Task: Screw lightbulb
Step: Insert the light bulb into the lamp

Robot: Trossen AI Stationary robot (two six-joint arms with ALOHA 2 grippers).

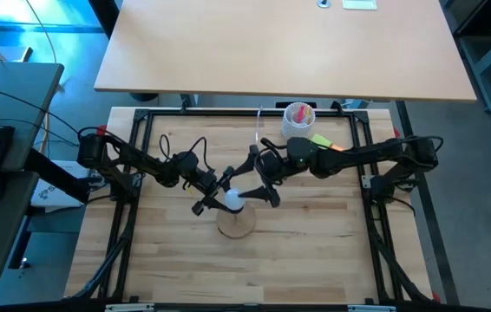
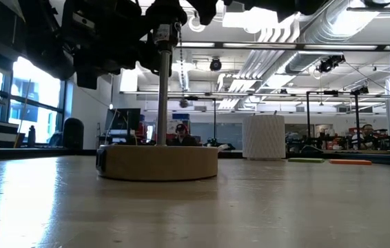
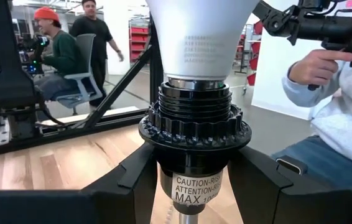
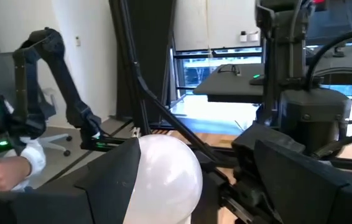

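Lightbulb position: the lightbulb (image 1: 233,200) sits upright in a black socket (image 3: 194,127) at the top of a thin metal post (image 2: 162,89), which rises from a round wooden disc stand (image 2: 158,162) near the middle of the worktop (image 1: 315,251).
Left gripper (image 1: 213,192): comes in from the left; its jaws are clamped on the black socket just beneath the bulb, one dark finger on each side.
Right gripper (image 1: 258,192): comes in from the right; its jaws are apart, straddling the bulb's white dome; whether they touch it, I cannot tell.
Lightbulb look: smooth white rounded globe, narrowing to a neck with faint grey print, its screw base sunk in the ribbed socket.
Socket label: white caution sticker.
Behind: a white ribbed cup (image 1: 298,117) stands well apart at the far edge.
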